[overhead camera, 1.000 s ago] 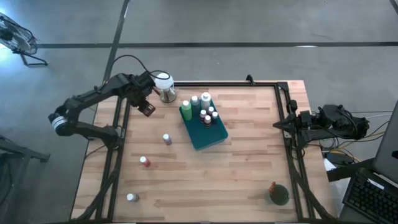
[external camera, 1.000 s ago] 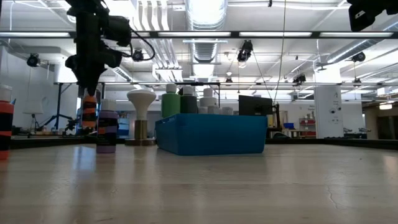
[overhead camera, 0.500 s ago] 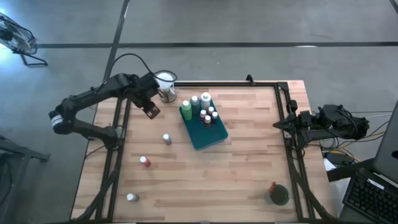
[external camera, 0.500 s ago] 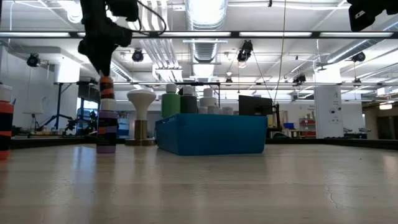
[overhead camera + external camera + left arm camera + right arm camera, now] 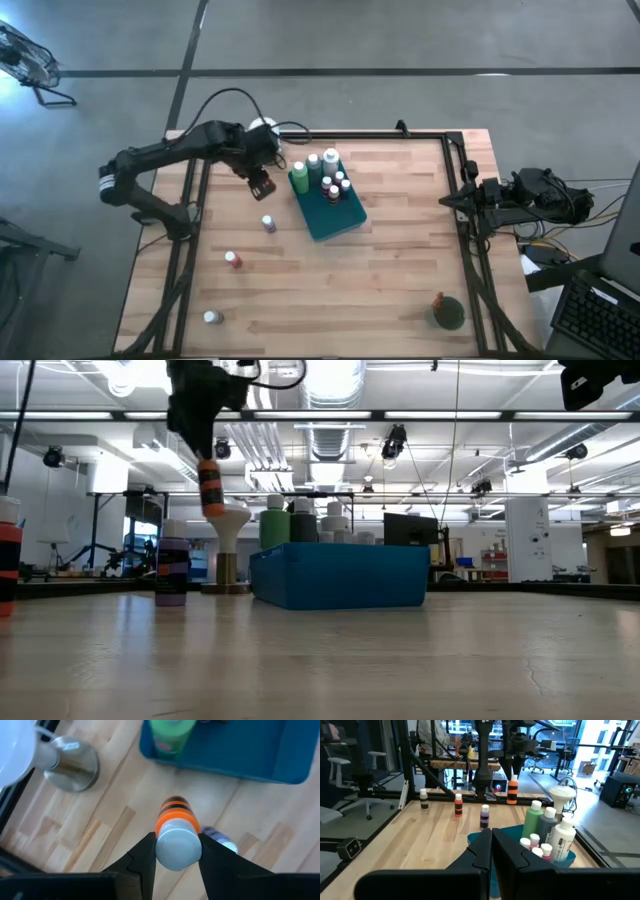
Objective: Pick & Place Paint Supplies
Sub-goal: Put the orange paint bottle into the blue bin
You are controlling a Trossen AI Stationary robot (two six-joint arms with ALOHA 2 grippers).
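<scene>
While the left gripper point(image 5: 262, 185) hangs upper left of centre in the high view, its jaws are closed on an orange-banded bottle point(image 5: 264, 187), carried clear of the wood just left of the teal tray point(image 5: 338, 222). I'd call this the carry step; the next move looks to be bringing the bottle over the tray and finding a free spot before lowering. Three bottles stand loose down the left half: purple point(image 5: 268, 223), red point(image 5: 233, 260) and white point(image 5: 211, 318). The tray holds about seven (the small ones crowd together, so that count is rough).

From table height the orange bottle point(image 5: 210, 488) hangs in the air at upper left, and a purple one point(image 5: 172, 570) stands below it.

At centre of the left wrist view, the white cap point(image 5: 178, 846) sits pinched between both fingers point(image 5: 145, 857).

Looking from the right wrist, the right gripper point(image 5: 491, 851) is closed on nothing, parked at the table's edge.
</scene>
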